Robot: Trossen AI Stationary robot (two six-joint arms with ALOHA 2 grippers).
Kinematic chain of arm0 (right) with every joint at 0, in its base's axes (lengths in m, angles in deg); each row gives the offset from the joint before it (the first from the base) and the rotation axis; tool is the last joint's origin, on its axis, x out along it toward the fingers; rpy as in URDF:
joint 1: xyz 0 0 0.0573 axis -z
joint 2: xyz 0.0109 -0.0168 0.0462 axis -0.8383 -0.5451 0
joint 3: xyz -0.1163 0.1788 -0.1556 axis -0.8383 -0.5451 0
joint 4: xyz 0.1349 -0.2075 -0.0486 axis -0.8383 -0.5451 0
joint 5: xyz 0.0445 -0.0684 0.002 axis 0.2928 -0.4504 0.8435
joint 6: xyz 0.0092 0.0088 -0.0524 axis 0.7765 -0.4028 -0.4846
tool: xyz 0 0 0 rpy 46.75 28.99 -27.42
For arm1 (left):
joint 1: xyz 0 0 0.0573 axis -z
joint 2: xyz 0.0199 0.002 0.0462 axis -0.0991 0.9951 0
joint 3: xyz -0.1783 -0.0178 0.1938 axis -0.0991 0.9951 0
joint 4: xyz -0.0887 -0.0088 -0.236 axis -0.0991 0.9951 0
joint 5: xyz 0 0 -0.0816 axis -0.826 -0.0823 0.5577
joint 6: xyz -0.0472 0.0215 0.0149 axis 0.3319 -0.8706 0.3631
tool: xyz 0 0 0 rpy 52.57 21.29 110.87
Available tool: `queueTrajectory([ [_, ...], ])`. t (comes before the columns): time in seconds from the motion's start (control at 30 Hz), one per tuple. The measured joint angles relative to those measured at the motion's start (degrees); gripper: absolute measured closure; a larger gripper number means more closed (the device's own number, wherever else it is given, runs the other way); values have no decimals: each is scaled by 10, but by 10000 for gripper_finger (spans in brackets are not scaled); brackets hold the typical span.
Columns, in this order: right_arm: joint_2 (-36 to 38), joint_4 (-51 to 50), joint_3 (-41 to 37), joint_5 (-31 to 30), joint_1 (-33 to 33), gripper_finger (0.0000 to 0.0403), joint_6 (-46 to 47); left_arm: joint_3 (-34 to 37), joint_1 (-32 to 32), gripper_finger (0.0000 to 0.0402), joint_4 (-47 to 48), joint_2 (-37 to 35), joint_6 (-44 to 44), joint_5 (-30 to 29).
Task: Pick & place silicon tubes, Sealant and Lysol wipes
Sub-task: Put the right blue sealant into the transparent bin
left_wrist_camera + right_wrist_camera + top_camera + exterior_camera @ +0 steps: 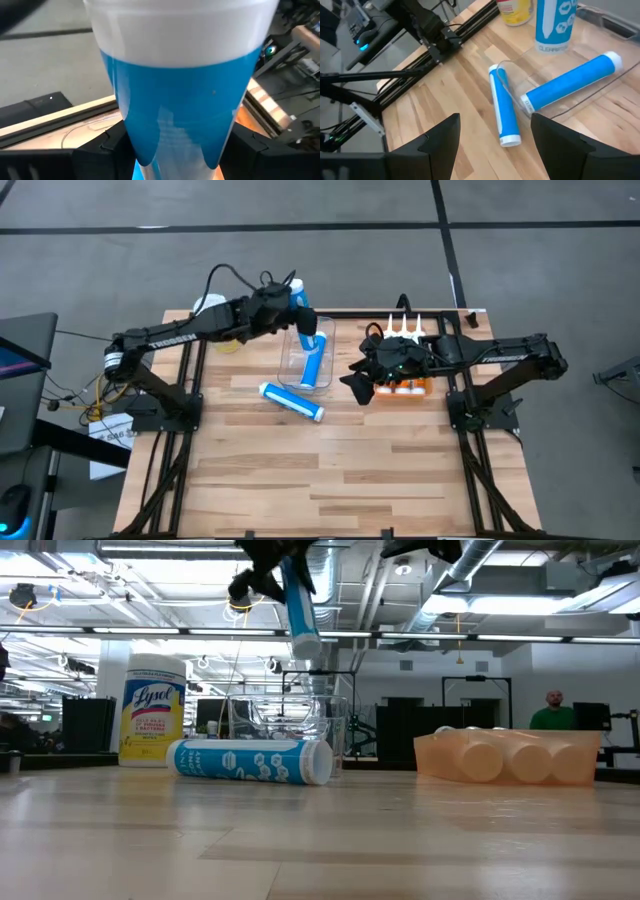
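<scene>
The tube [297, 298] in my left gripper [303, 320] is a bright blue cylinder with a white end, and my fingers are clamped tight on it. I hold it in the air above the clear plastic bin [292, 358] at the far middle of the table [330, 480]. In the low view it hangs tilted, white end down, above the bin's rim. In my left wrist view the tube fills the middle, and I cannot read any label there.

A second blue tube [316, 364] lies flat inside the bin. A third blue tube [292, 401] lies on its side on the wood just in front of the bin, with white print on its blue wrap.

The Lysol wipes [152, 708] stand upright at the far left, a stout canister with a white lid and a yellow label, wider than the tubes.

My right gripper [357, 386] hovers over the table beside an orange tray [424, 388] of pale tubes, fingers parted and holding nothing.
</scene>
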Motion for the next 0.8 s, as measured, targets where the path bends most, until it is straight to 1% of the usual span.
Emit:
queueTrajectory([
  [0.23,0,-4,0,-19,0,168,5,0,-49,200,10,51,-13,62],
  [0.5,0,-4,0,-19,0,168,5,0,-99,200,59,98,-21,97],
  [0.53,0,-4,0,-19,0,168,5,0,-104,200,68,102,-17,108],
  [0.63,0,-4,0,-20,0,168,0,0,-115,200,82,115,-13,135],
  [0.8,0,-3,0,-35,0,168,-5,0,-115,200,86,139,-11,151],
])
